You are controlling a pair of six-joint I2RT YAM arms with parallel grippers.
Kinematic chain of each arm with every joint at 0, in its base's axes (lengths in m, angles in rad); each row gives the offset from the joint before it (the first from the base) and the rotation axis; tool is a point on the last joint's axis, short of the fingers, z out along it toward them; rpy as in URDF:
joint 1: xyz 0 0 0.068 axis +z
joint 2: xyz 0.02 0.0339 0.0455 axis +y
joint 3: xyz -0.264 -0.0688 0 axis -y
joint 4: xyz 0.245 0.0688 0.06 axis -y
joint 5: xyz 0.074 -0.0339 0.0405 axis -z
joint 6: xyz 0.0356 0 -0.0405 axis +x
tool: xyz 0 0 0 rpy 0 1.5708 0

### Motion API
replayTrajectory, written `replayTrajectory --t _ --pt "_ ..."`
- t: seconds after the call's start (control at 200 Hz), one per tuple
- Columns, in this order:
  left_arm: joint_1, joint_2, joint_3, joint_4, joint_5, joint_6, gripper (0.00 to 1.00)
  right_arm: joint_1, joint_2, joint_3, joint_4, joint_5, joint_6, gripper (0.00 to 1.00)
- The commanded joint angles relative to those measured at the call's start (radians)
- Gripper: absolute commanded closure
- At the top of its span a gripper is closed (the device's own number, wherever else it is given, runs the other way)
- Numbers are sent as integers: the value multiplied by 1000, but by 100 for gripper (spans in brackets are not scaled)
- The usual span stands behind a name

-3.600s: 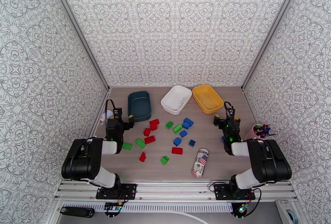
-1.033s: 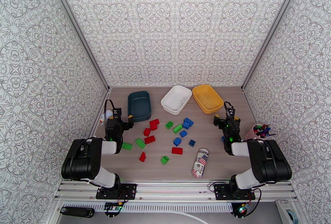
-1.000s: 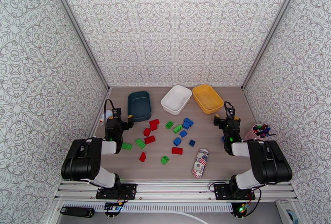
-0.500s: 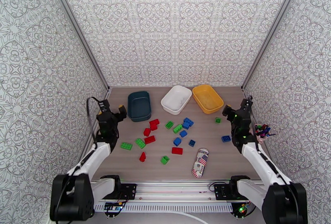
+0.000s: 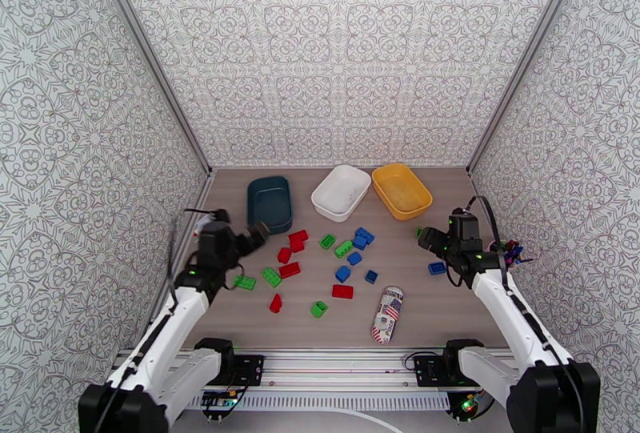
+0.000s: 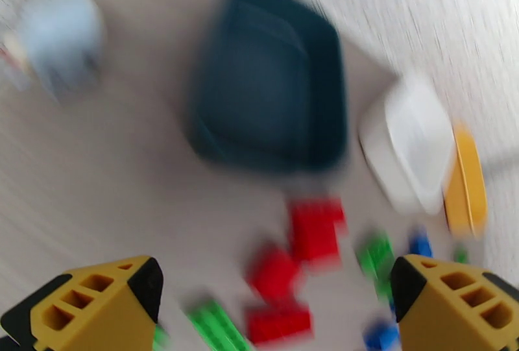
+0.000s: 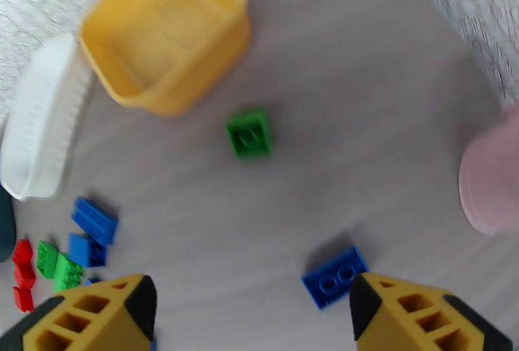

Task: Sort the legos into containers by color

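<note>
Unfolded from the tucked pose of a second ago, and reaching low over the table (image 5: 416, 306) with both arms; bins and can lying where they were. Seen from above: left gripper (image 5: 250, 249) near the front corner of the dark teal bin (image 5: 270, 201), just left of the red legos (image 5: 290, 254); right gripper (image 5: 436, 250) on the right side, between a green lego (image 5: 419, 231) and a blue lego (image 5: 437, 268), near the pink cup of markers (image 5: 502, 253). Also from above: white bin (image 5: 342, 190) and yellow bin (image 5: 400, 189) side by side at the far edge, right of the teal one, with red, green and blue bricks scattered on the table in front, all outside the bins, and a printed can (image 5: 388, 314) lying on its side toward the near edge. Told more plainly by the left wrist view, though blurred: left gripper (image 6: 272, 284) with yellow fingers (image 6: 97, 307) spread wide, holding nothing, red bricks and the teal bin beyond. Told by the right wrist view, sharper: right gripper (image 7: 252, 297) likewise spread wide and empty over bare table, green lego ahead near the yellow bin's corner, blue lego hollow side up close by the right-hand fingertip, pink cup at the right edge.
</note>
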Motion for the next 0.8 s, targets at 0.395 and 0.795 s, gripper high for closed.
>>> replayTrajectory --t 0.395,0.795 --pt "-619 158 -2 140 -269 -242 1 -88 311 11 17 -16 63 7" --pt "-634 166 -27 177 -299 -268 1 -94 429 19 87 -132 61 8"
